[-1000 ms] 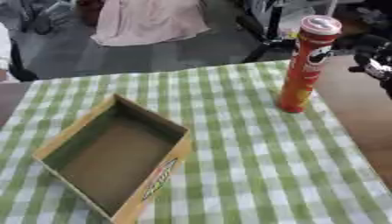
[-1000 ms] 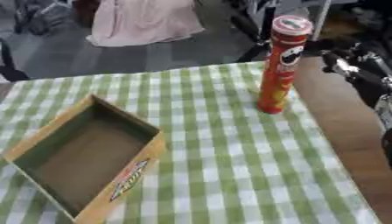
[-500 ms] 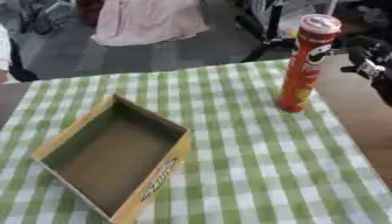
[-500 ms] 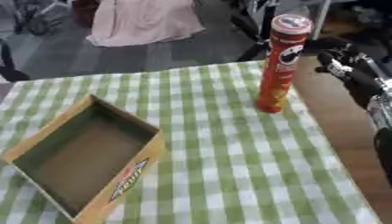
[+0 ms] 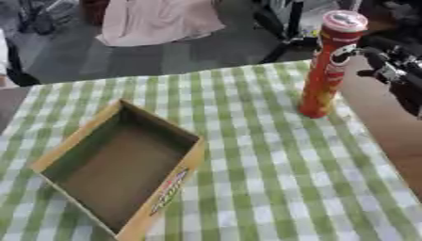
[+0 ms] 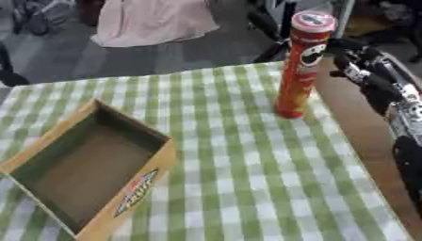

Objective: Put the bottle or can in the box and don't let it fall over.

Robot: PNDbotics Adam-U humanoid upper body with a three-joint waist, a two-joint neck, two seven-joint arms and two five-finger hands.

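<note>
Nearest the camera, at about seven o'clock of the scene, sits the open cardboard box (image 5: pixel 124 176), set askew on the green-and-white checked tablecloth (image 5: pixel 263 188). Its inside is bare brown card with darker greenish inner walls, and its near long wall carries a printed logo running along the outside. One corner points toward the lower edge of the view, another toward twelve o'clock.

The cloth covers most of the table; along the three o'clock side a strip of bare brown tabletop (image 6: pixel 362 141) shows beyond the cloth's edge.

Farther off, at about two o'clock from the box and well apart from it, the tall red can (image 6: pixel 300 66) stands upright on the cloth near its far right corner. It is a slim tube with a red lid and a printed face on its upper part, shading to orange lower down. Its base rests just inside the cloth's edge.

The robot's right hand (image 6: pixel 356 63) comes in from the right side at about two o'clock, black with silver parts, level with the upper half of the can and just beside it. Whether its fingers touch the can cannot be told, but they are extended, not curled.

Beyond the table's far edge, at eleven to twelve o'clock, a pale pink cloth (image 5: pixel 157 21) hangs over something on the grey floor, and dark stands rise at one o'clock.
</note>
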